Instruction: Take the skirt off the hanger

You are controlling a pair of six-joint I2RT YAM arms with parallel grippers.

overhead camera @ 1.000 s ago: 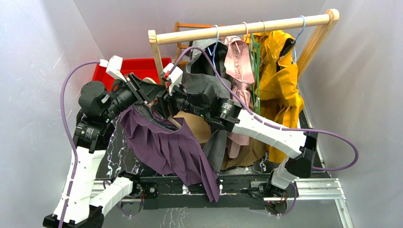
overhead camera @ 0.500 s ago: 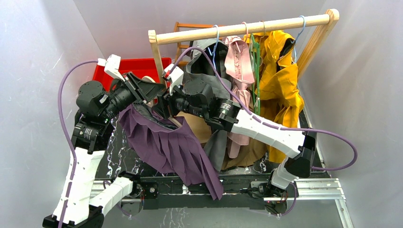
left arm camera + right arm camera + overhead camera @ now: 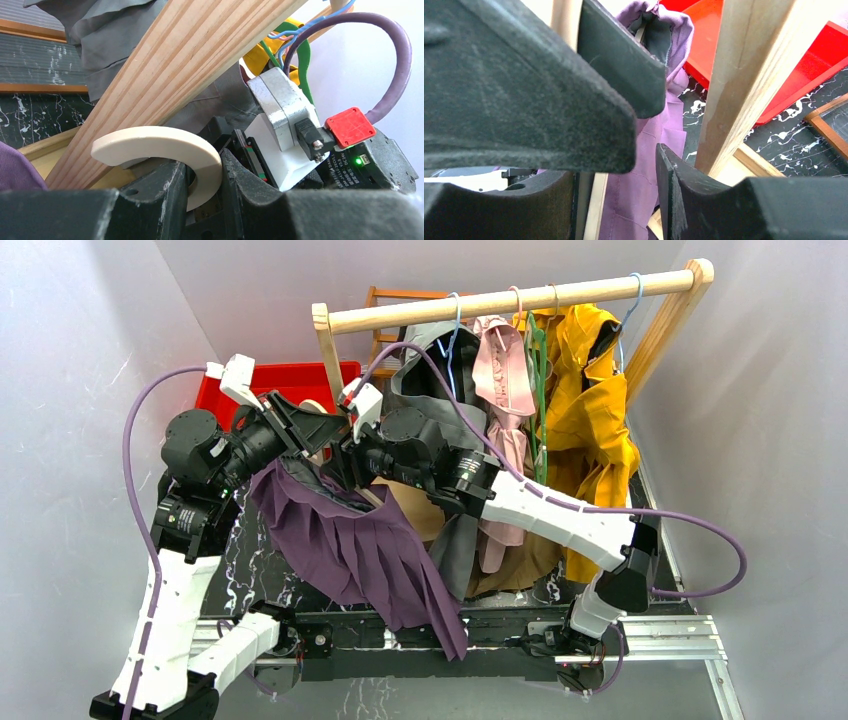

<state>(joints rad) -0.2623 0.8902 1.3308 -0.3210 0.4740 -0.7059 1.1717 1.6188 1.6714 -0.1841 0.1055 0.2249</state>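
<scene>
Backdrop: pale grey walls [image 3: 80, 390] around a black, white-flecked tabletop [image 3: 236, 558].
Rack: light wooden clothes rack [image 3: 500, 302] at the back, hung with grey, pink and yellow garments; a red plastic bin [image 3: 300, 375] sits beside one of its posts.
Skirt: purple pleated fabric skirt [image 3: 350, 550] — hangs in the air between the two arms, waistband up by both grippers, hem trailing towards the near table edge.
Left gripper [image 3: 204, 177]: pinches the cream curved hanger hook [image 3: 150, 145], close against the rack's post.
Right gripper [image 3: 646, 155]: fingers spread, purple cloth showing in the gap — whether they touch it cannot be told.
</scene>
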